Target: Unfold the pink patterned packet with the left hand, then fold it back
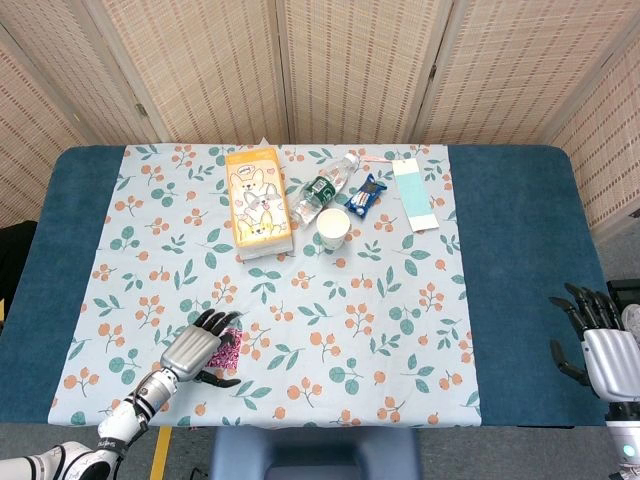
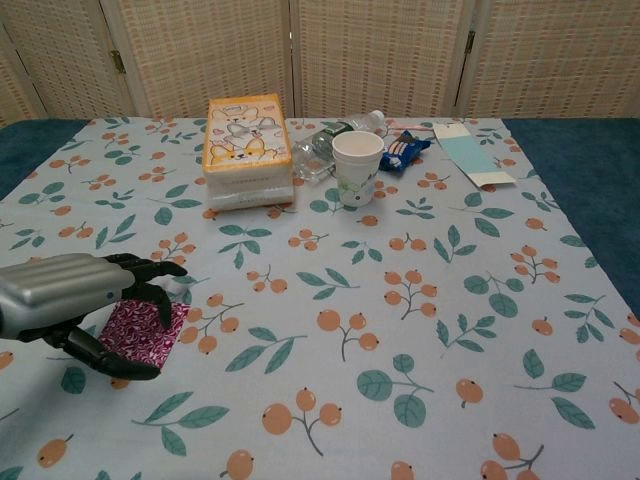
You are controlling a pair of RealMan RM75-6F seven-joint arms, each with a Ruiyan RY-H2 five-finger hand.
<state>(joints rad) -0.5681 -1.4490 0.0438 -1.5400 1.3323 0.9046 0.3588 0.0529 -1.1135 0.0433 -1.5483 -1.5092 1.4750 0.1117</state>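
Pink patterned packet lies folded under the left hand, fingers spread; no writing legible.

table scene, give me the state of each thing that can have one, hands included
pink patterned packet: flat on the cloth, folded, partly under the left hand
left hand: over the packet, fingers curled down around it, no firm grip visible
right hand: at the table's right edge, fingers spread, holding nothing
paper cup: upright
water bottle: lying on its side
tissue box: lying flat, closed
blue snack wrapper: lying flat
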